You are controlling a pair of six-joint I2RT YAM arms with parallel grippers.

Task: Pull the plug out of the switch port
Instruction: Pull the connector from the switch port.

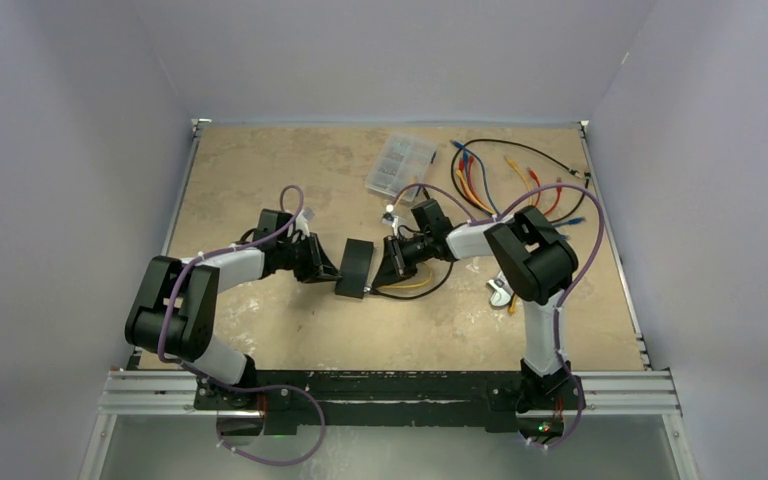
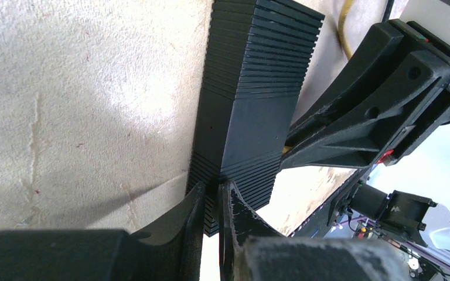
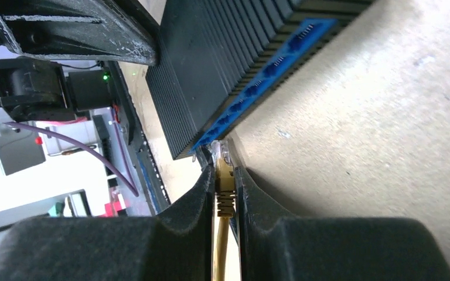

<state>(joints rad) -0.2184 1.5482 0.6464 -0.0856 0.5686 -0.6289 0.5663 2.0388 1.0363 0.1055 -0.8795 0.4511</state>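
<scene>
Left gripper (image 2: 211, 196) was pinched nearly closed on a thin edge of the switch (image 2: 252, 105). The casing ran on ahead of its fingertips.

Right gripper (image 3: 223, 171) was clamped on the plug (image 3: 221, 153). The clear tip poked just past the fingertips. The yellow cable (image 3: 219, 246) trailed back between the pads, long axis in line with the fingers.

Key relation: the plug tip sat at the nearest end socket of the blue port row (image 3: 269, 76), which ran diagonally away from the right fingers. Couldn't tell if it was seated or already free.

My read: the right arm owns the pull, straight back along the plug axis, while the left braces.

- **Switch:** flat hard box, matte black, finely ribbed faces.
- **Plug:** glossy clear plastic, probably latched.
- **Table (image 1: 260, 180):** rough, tan.
</scene>
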